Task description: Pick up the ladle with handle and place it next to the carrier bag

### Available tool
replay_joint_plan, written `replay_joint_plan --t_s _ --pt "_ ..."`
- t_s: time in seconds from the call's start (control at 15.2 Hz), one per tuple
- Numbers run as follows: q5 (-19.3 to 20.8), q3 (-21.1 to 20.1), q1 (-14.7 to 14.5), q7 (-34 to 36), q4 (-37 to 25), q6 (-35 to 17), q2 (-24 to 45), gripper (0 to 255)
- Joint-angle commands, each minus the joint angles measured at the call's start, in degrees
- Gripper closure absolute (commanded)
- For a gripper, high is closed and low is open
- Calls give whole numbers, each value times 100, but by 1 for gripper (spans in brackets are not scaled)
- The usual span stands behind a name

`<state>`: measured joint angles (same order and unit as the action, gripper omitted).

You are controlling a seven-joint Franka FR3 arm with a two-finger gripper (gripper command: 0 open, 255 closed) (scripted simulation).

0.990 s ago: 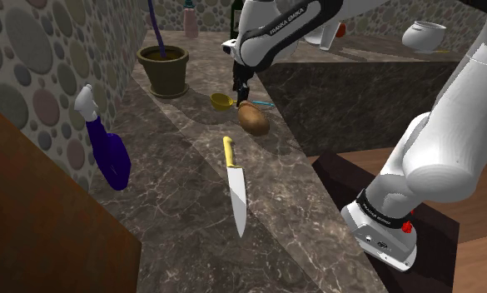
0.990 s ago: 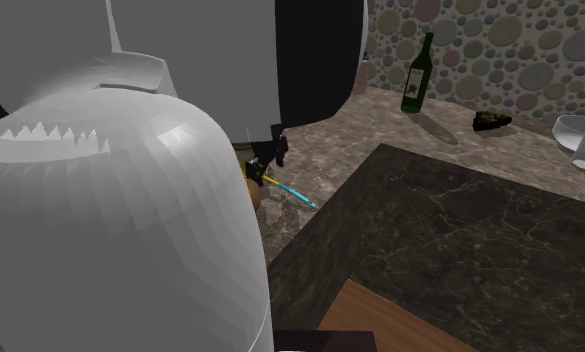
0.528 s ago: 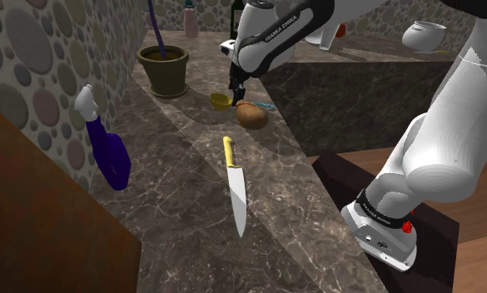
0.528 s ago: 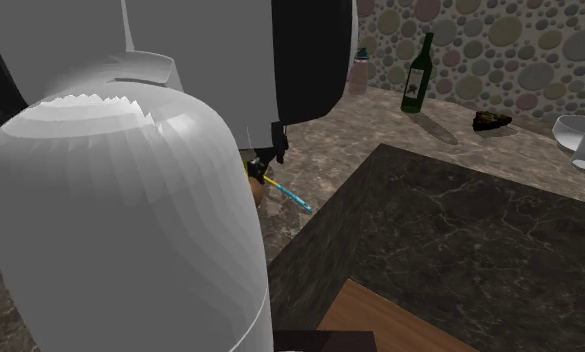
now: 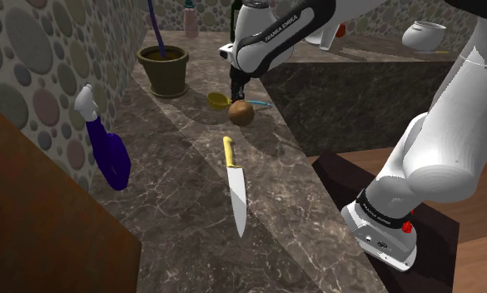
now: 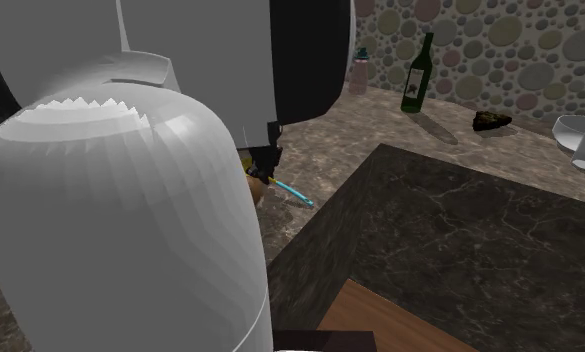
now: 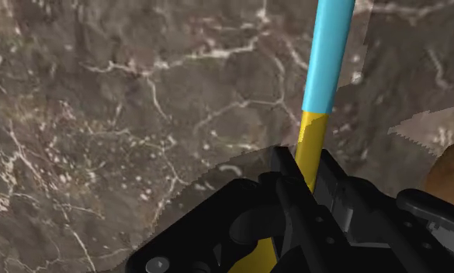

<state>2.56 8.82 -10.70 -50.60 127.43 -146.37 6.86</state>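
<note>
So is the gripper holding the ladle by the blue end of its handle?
No, the gripper clasps the ladle on the yellow stretch of its handle, and the blue end sticks out beyond the fingers.

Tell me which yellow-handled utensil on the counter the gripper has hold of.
The ladle, whose yellow-and-cyan handle is clasped in the gripper; the knife lies well apart from it, untouched.

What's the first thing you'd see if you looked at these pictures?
The big white arm towering over the dark marble counter, its black gripper clasping a yellow ladle with a blue handle end. Then the yellow-handled knife lying mid-counter and the blue spray bottle by the pebble wall.
</note>
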Motion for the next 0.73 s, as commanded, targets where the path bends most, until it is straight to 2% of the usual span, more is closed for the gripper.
replay_joint_plan --t_s 0.0,0.2,0.26,0.66 --pt "1 -26 -24 18 37 58 51 255" --pt "35 -38 -53 82 74 68 6 255" --pt "-69 20 55 -159 95 6 38 255" --pt "-16 27 43 -135 -53 448 -258 255"
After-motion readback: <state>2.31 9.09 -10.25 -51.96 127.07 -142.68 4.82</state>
